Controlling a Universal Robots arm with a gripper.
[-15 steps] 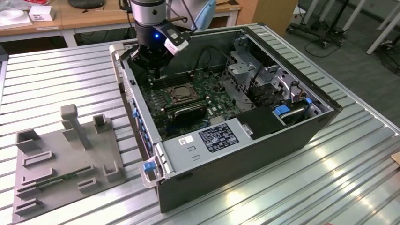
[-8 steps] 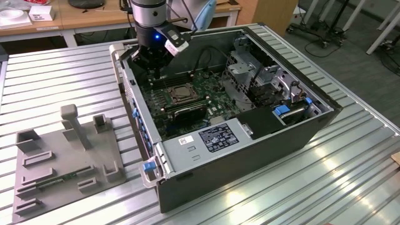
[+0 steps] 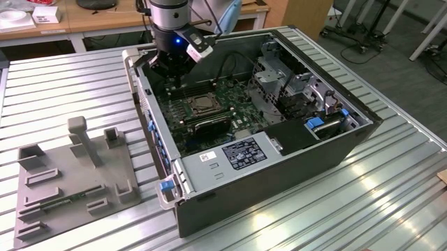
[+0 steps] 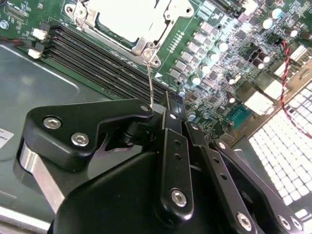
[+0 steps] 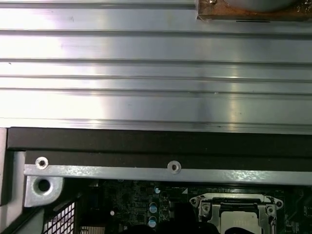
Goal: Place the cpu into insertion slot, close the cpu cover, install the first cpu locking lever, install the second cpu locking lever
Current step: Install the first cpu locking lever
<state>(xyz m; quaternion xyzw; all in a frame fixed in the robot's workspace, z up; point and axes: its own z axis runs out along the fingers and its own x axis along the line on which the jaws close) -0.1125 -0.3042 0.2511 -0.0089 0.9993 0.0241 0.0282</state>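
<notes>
my pincer [image 4: 161,113] clamped narrow on locking lever [image 4: 150,83] | lever rises from corner of closed cpu cover [image 4: 165,30] over cpu [image 4: 124,17] | memory slots [image 4: 97,51] alongside socket

Claw [image 4: 157,113] pinching thin locking lever [image 4: 150,80] rising from cpu cover [image 4: 169,20] corner.

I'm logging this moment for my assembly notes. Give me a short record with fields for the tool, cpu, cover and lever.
tool: low inside the computer case, over the motherboard
cpu: pale square, seated flat
cpu cover: down, framing the cpu
locking lever: thin wire running from the cover's corner to the tool; grip unclear
memory slots: between cover and tool
</notes>
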